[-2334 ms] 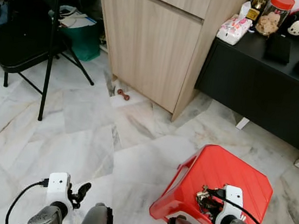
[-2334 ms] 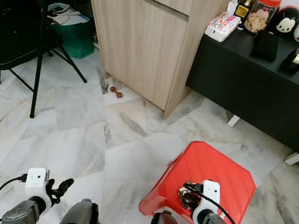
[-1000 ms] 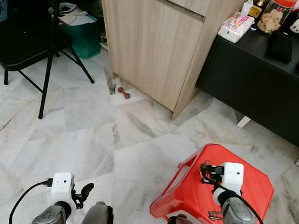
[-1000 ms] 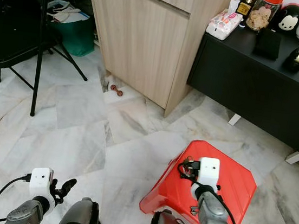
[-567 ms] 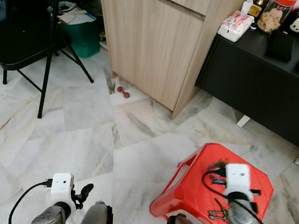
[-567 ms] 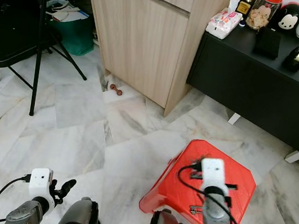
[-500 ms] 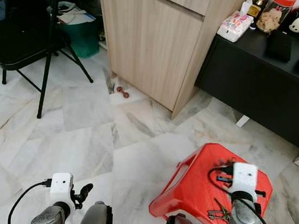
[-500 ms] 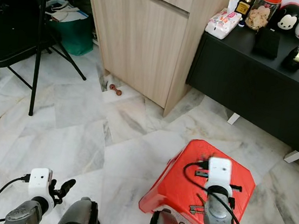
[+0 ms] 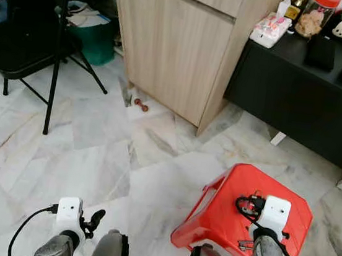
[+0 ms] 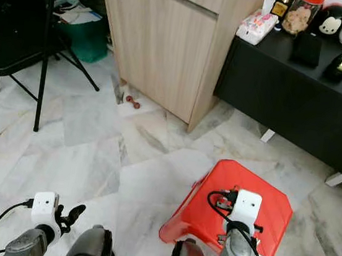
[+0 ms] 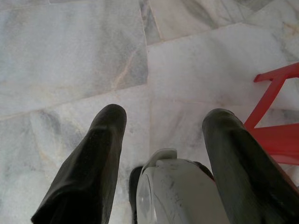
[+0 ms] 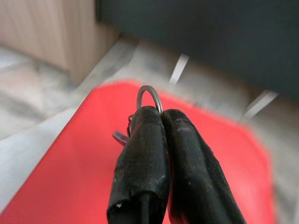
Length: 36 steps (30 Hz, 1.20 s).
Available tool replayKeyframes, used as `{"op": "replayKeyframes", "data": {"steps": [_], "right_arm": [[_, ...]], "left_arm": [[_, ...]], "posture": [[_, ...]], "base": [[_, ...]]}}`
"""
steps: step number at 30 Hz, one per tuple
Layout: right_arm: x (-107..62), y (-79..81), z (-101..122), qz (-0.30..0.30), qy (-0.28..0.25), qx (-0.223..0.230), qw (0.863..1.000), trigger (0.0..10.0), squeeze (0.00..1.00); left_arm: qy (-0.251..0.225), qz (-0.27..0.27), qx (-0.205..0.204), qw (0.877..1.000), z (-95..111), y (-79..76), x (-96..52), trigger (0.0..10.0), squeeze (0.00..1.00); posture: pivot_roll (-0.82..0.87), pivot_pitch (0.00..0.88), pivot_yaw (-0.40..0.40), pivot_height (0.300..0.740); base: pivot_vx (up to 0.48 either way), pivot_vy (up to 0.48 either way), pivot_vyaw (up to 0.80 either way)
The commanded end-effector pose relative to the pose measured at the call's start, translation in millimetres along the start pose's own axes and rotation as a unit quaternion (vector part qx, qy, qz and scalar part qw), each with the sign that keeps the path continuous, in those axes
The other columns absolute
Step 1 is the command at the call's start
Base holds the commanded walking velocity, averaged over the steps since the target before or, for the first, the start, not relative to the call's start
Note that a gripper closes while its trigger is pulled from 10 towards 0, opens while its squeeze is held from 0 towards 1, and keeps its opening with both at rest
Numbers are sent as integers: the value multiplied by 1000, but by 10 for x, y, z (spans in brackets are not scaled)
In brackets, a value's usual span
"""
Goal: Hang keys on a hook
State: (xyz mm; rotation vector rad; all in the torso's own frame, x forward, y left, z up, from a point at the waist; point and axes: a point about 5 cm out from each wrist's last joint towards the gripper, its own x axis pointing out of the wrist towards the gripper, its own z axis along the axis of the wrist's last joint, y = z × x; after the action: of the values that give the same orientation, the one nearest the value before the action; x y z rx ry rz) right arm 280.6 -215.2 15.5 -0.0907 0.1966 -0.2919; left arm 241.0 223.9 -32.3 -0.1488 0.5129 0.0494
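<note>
The right claw (image 12: 156, 121) is pressed together, pinching a key ring (image 12: 149, 95) whose loop pokes out past the fingertips; the keys (image 9: 247, 206) hang just above the red stool (image 9: 225, 197). The left claw (image 11: 163, 135) hangs idle over the marble floor (image 9: 93, 150), its fingers spread and holding nothing. The hold is thin, right at the tips, so a jolt while walking could, I judge, let the ring slip and drop the keys. No hook can be made out yet; beyond stand a wooden cabinet (image 9: 181, 42), a black counter (image 9: 307, 88) and a folding chair (image 9: 26, 35).
</note>
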Motion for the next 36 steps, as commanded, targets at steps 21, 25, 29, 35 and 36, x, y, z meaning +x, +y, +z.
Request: {"op": "replayKeyframes", "data": {"steps": [21, 25, 29, 35, 36], "right_arm": [[47, -127, -63, -85, 60, 33, 994, 0, 0], [111, -149, 220, -91, -37, 29, 995, 0, 0], [161, -103, 253, -84, -20, 50, 995, 10000, 0], [107, -7, 51, -56, 45, 43, 996, 10000, 0], [104, 0, 85, -53, 30, 50, 997, 10000, 0]], "left_arm": [[32, 8, 2, 999, -145, 51, -64, 10000, 0], [32, 10, 3, 999, -143, 57, -64, 10000, 0], [33, 10, 3, 999, -148, 49, -63, 10000, 0], [31, 12, 1, 999, -136, 46, -56, 10000, 0], [30, 13, 0, 999, -129, 49, -54, 10000, 0]], "posture": [[143, 196, -40, 646], [134, 196, -37, 646], [133, 190, -41, 646], [136, 187, -46, 646], [141, 190, -45, 646]], "base": [[0, 0, 0], [0, 0, 0], [0, 0, 0], [0, 0, 0], [0, 0, 0]]}}
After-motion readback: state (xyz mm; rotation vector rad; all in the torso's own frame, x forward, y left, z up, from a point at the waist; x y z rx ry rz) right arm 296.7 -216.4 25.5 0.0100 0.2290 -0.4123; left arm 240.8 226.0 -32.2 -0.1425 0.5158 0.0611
